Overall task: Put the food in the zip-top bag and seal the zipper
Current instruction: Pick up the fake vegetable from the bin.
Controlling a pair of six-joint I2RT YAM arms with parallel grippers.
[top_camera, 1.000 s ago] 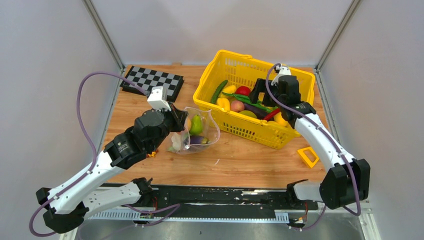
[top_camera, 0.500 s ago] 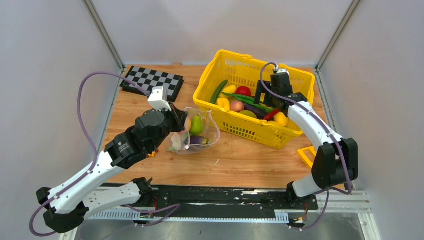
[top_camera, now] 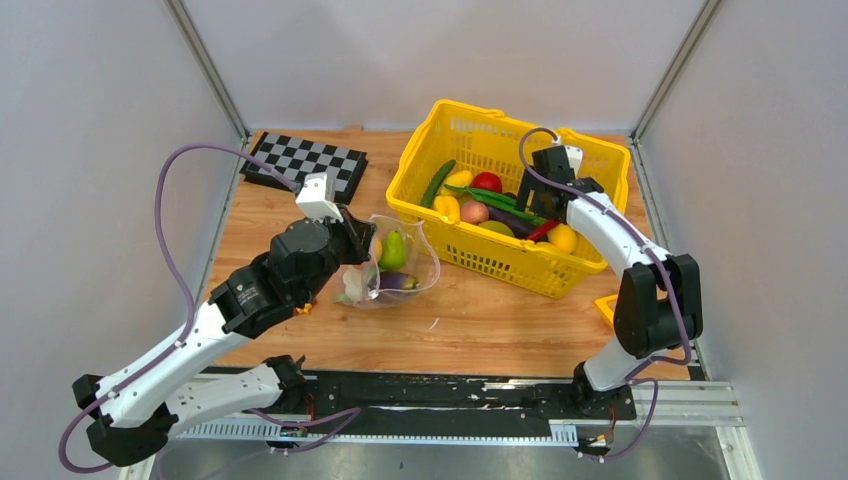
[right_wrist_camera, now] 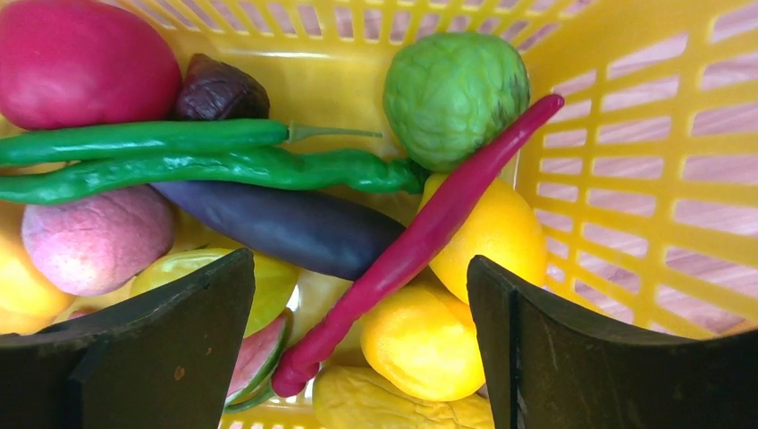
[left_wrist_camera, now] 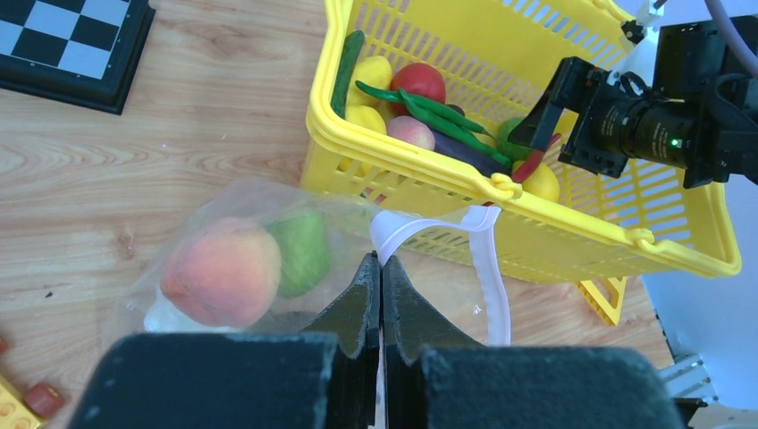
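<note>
From above, the left end effector (top_camera: 355,245) is closed on the edge of the bag (top_camera: 405,268), which sits on the tabletop (top_camera: 480,320) left of centre, just in front of the yellow basket (top_camera: 500,262). A green pear (top_camera: 393,250) and an eggplant (top_camera: 397,281) show through the plastic. The right end effector (top_camera: 528,195) hangs inside the basket at upper right, over the rest of the food (top_camera: 487,182). A chessboard (top_camera: 305,160) lies at upper left. In the left wrist view the end effector (left_wrist_camera: 382,277) has its fingers pressed together on the bag's rim at lower centre. The bag (left_wrist_camera: 170,241) spreads to the left with a peach (left_wrist_camera: 222,271) and a green piece (left_wrist_camera: 302,250) inside. The pale zipper (left_wrist_camera: 487,268) loops open to the right, in front of the basket (left_wrist_camera: 554,219). A toy block (left_wrist_camera: 22,402) peeks in at lower left. In the right wrist view the end effector (right_wrist_camera: 357,268) is wide open, gripping nothing. Its fingers stand at the bottom of the frame on either side of a red chili (right_wrist_camera: 429,232) that lies aslant across a dark eggplant (right_wrist_camera: 286,223). Two green peppers (right_wrist_camera: 223,165) run across the left half, below a red round piece (right_wrist_camera: 85,63) and above a pink one (right_wrist_camera: 94,237). A green round piece (right_wrist_camera: 456,85) sits at upper centre and yellow pieces (right_wrist_camera: 487,228) at lower centre, all within the basket wall (right_wrist_camera: 644,179).
</note>
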